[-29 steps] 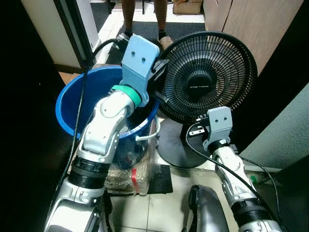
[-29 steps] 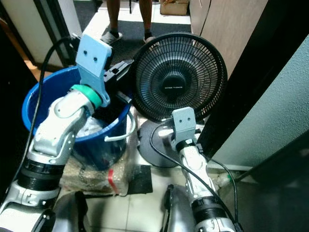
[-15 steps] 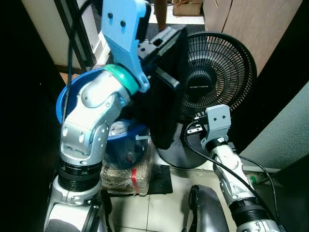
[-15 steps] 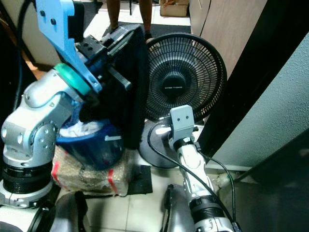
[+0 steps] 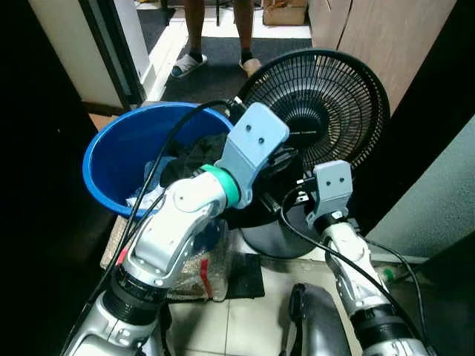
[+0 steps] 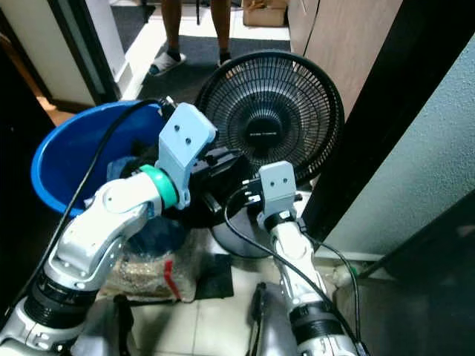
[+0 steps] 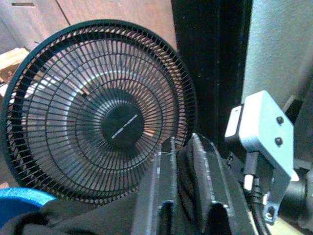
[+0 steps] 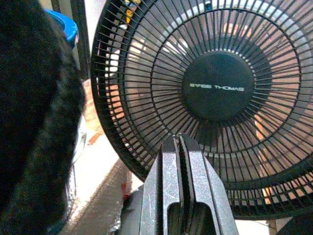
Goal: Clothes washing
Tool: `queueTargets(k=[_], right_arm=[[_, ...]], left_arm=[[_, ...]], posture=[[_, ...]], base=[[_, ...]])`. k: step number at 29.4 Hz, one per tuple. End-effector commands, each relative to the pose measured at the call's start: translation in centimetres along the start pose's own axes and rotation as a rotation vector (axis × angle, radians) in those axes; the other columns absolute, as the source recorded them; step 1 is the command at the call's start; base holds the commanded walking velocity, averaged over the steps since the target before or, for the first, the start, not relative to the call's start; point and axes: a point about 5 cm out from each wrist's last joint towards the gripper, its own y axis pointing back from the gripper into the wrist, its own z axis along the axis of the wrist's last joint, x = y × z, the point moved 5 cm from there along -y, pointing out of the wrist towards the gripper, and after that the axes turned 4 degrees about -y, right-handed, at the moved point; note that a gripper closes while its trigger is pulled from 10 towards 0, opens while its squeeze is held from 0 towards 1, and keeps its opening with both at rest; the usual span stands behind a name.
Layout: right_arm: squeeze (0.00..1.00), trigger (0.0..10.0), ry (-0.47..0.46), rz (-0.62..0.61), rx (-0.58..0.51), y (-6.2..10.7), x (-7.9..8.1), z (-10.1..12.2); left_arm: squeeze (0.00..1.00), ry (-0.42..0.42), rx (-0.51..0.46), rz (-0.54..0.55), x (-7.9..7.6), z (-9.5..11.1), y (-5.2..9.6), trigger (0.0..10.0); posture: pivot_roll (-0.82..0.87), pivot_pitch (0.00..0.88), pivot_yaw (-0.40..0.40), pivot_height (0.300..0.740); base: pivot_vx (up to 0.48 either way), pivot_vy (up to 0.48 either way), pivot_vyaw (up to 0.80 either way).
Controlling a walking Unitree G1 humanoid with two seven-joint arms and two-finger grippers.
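One dark garment is coming down from high over the tub; the left gripper, seemingly clamped on it, is carrying it toward the fan; the right gripper, closed and empty, is idling.

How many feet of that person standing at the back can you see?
2. One foot in a pale sandal stands on the floor beyond the blue tub; the other foot stands beside it, just behind the top of the fan.
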Motion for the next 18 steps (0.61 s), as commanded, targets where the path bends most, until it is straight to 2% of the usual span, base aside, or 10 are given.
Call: queueTargets(k=[1,7,8,13,14,16,17,18], right_arm=[[0.00,10.0,-0.008,-0.002,0.008,0.4,0.1,-0.4],[0.00,10.0,-0.008,0.007,0.004,0.1,0.4,-0.2],[0.00,10.0,-0.010,0.013,-0.005,0.0,0.5,0.1],[0.00,10.0,-0.013,0.019,-0.017,-0.1,0.4,0.5],[0.00,10.0,-0.018,0.027,-0.033,0.0,0.4,1.0],[0.00,10.0,-0.030,0.053,-0.068,0.4,0.3,2.2],[0.00,10.0,-0.030,0.053,-0.068,0.4,0.3,2.2],[0.00,10.0,-0.048,0.090,-0.102,0.9,0.5,3.5]], left_arm=[[1.00,0.024,0.004,-0.005,-0.3,-0.2,0.3,10.0],[1.00,0.016,0.006,0.036,0.6,-0.5,0.5,10.0],[1.00,-0.002,0.015,0.069,1.4,-0.7,0.9,10.0],[1.00,-0.030,0.025,0.097,2.1,-1.0,1.4,10.0],[0.00,-0.046,0.030,0.107,2.5,-1.1,1.9,10.0],[0.00,-0.062,0.030,0.110,2.9,-1.2,3.0,10.0],[0.00,-0.062,0.030,0.110,2.9,-1.2,3.0,10.0],[0.00,-0.089,0.025,0.102,3.0,-0.9,3.8,10.0]], posture=[[0.07,0.142,0.082,0.460],[0.08,0.140,0.077,0.460],[0.08,0.138,0.073,0.460],[0.09,0.139,0.070,0.460],[0.09,0.139,0.070,0.460],[0.09,0.139,0.069,0.460],[0.09,0.139,0.069,0.460],[0.09,0.139,0.069,0.460]], base=[[0.000,0.000,0.00],[0.000,0.000,0.00],[0.000,0.000,0.00],[0.000,0.000,0.00],[0.000,0.000,0.00],[0.000,0.000,0.00],[0.000,0.000,0.00],[0.000,0.000,0.00]])
